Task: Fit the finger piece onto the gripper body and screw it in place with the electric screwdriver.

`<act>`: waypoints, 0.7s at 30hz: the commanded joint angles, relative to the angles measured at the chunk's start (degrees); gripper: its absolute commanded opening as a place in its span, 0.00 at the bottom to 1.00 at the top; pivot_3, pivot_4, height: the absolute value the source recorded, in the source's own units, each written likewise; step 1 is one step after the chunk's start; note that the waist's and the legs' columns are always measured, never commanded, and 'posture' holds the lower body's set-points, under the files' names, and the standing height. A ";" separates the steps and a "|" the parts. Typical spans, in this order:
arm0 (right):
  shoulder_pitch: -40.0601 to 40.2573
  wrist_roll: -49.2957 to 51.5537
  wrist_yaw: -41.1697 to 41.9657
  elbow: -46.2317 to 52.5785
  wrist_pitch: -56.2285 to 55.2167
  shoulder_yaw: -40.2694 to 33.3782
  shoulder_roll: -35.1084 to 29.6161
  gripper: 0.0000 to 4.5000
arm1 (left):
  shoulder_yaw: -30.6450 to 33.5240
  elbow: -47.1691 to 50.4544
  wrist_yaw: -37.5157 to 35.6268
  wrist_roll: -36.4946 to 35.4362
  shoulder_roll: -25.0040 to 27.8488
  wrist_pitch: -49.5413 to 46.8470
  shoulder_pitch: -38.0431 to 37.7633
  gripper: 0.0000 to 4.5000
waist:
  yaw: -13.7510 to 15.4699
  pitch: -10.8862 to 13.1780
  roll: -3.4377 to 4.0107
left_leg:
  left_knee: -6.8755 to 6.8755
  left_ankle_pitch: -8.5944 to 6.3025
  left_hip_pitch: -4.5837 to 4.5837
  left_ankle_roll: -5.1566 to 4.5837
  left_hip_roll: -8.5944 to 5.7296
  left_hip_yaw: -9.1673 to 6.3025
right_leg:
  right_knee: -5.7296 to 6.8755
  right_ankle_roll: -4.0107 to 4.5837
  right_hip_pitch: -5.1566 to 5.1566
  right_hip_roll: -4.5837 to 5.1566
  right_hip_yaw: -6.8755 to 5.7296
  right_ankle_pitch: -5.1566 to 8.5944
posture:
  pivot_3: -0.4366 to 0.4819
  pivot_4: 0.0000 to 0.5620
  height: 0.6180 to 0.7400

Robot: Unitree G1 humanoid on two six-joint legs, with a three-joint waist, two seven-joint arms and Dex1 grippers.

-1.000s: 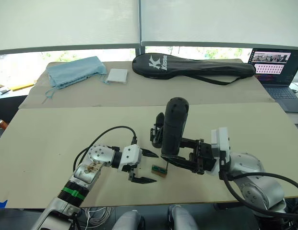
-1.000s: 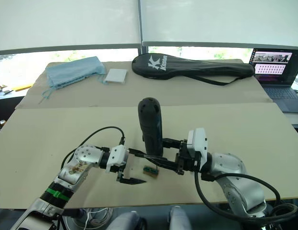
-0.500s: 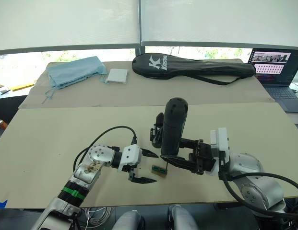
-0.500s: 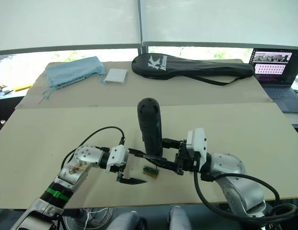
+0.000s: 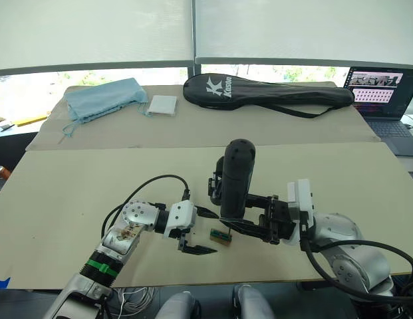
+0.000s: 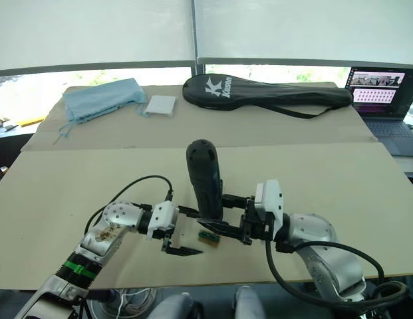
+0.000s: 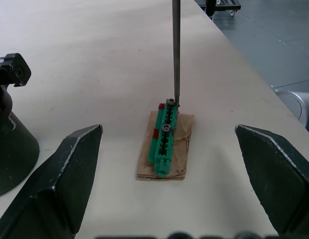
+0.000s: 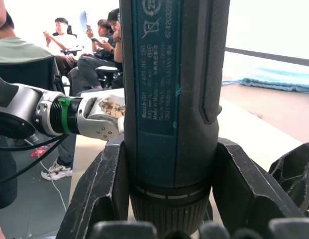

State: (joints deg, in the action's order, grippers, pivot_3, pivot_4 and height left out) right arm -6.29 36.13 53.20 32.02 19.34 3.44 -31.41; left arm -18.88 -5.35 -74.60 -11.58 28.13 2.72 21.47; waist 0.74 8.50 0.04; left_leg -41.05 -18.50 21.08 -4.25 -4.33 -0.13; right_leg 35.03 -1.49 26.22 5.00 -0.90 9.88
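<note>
The electric screwdriver (image 5: 234, 178) stands nearly upright over the table, and my right gripper (image 5: 245, 222) is shut on its lower body. Its thin metal bit (image 7: 176, 50) comes down onto the far end of a small green-topped block (image 7: 163, 138) lying on a brown scrap. My left gripper (image 5: 216, 232) is open just left of that block, one finger (image 7: 62, 174) on each side of it. A black part (image 5: 213, 188), apparently the gripper body, stands right behind the screwdriver, partly hidden by it. The finger piece is hidden or out of view.
A black racket bag (image 5: 266, 93), a blue cloth (image 5: 103, 98) and a white pad (image 5: 163, 105) lie at the table's far side. A laptop (image 5: 382, 93) sits at the far right. Several seated people (image 8: 89, 55) appear beyond the table.
The right arm has shifted a little to the left, and the screwdriver's top has moved left and slightly lower. The left gripper has stayed put.
</note>
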 commanded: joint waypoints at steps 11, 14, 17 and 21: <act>-0.70 1.88 0.70 2.51 -0.70 -1.69 -0.56 0.42 | 0.98 0.99 0.18 -0.94 -0.15 0.41 0.71 1.00 | 0.00 0.00 0.00 | 0.00 0.00 0.00 0.00 0.00 0.00 | 0.00 0.00 0.00 0.00 0.00 0.00 | 0.48 0.27 0.97; -0.33 1.93 0.59 2.73 -0.58 -1.29 -0.60 0.42 | 1.00 0.92 0.22 -0.92 -0.16 0.48 0.73 1.00 | 0.00 0.00 0.00 | 0.00 0.00 0.00 0.00 0.00 0.00 | 0.00 0.00 0.00 0.01 0.01 0.00 | 0.48 0.27 0.97; -0.30 2.06 0.61 2.77 -0.46 -1.23 -0.63 0.42 | 1.01 0.90 0.22 -0.89 -0.13 0.55 0.71 1.00 | 0.00 0.00 0.00 | 0.00 0.00 0.00 0.00 0.00 0.00 | 0.00 0.00 0.00 0.01 0.00 0.00 | 0.48 0.27 0.97; -0.37 2.26 0.62 2.83 -0.22 -1.19 -0.69 0.42 | 1.01 0.90 0.23 -0.87 -0.10 0.60 0.68 1.00 | 0.00 0.00 0.00 | 0.00 0.00 0.00 0.00 0.00 0.00 | 0.00 0.00 0.00 0.01 0.00 0.00 | 0.48 0.27 0.97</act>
State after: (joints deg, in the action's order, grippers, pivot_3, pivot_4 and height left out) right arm -6.13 36.27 53.70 31.87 19.37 3.36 -31.94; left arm -18.88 -5.35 -74.53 -11.58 28.11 2.72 21.49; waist 0.74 8.50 0.04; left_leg -41.05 -18.50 21.08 -4.25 -4.33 -0.13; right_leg 35.03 -1.49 26.22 5.00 -0.89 9.88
